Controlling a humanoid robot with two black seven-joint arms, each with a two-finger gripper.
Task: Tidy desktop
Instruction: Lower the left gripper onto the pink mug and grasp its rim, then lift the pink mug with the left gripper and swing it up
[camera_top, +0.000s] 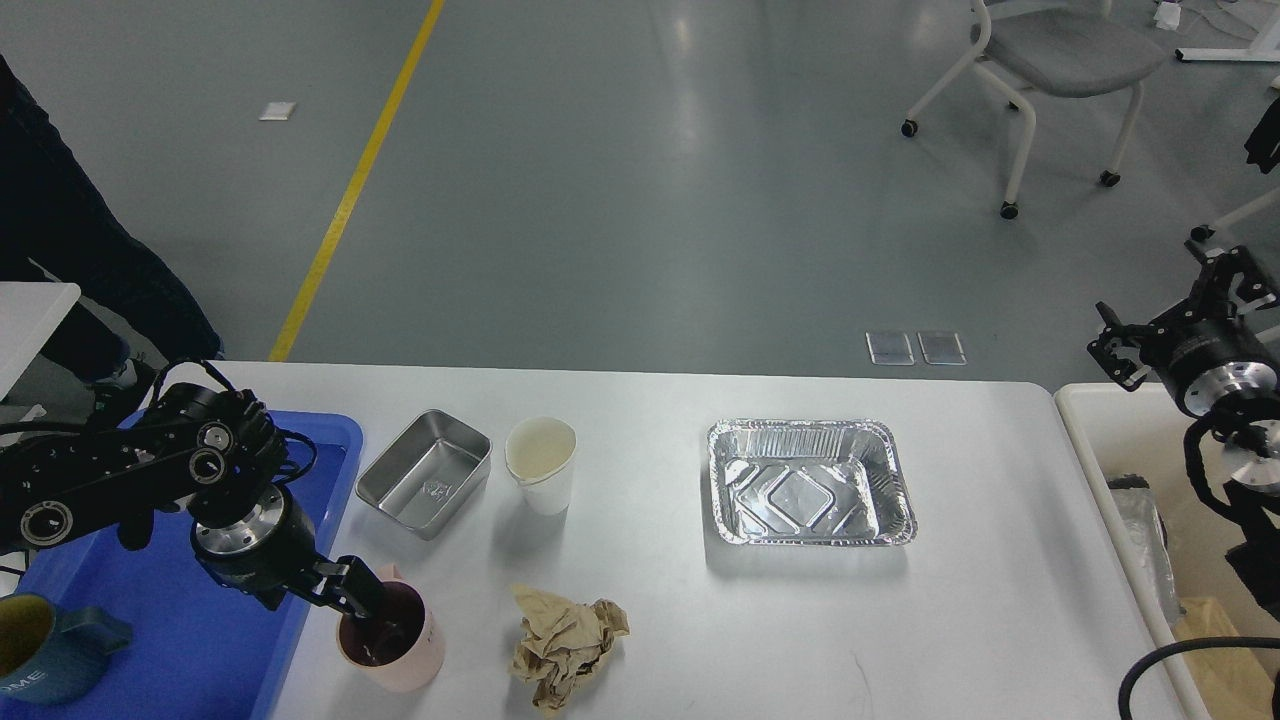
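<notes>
Since the white desktop (950, 560) itself is rigid and fixed, what must be handled is the clutter spread across it: a pink cup (400, 640) at the near left edge beside the blue tray (330, 450), judged stiff and light, into which the left gripper (385, 620) is dipped, one finger apparently inside the rim (whether it pinches the wall cannot be told). The crumpled brown paper (565, 645), soft and weightless, could be pinched anywhere, whereas the foil tray (810, 480) is judged flimsy and best taken by its rolled rim; the right gripper (1125, 355) is held off past the table's right end, open and empty
</notes>
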